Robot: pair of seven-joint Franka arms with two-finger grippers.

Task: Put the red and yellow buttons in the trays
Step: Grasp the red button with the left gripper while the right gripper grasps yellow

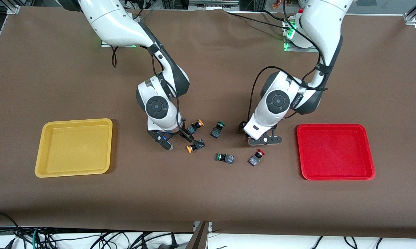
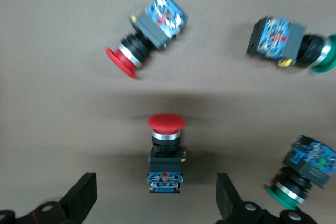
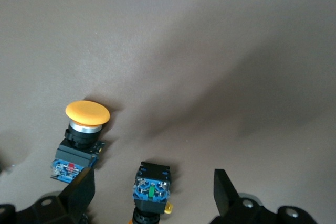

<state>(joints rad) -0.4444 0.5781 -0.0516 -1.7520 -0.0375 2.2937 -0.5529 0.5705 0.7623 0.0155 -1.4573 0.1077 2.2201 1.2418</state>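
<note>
red button lies between the left gripper's spread fingers, cap pointing away; right gripper fingers apart.

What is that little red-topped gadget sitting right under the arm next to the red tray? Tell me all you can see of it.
It is a small red button: a round, domed red cap, a silvery ring and black collar under it, then a dark block body with blue and red bits at its end. It looks like plastic. It lies on its side on the brown table, touching nothing else. The left gripper hangs over it, its dark fingers spread open either side without touching.
</note>
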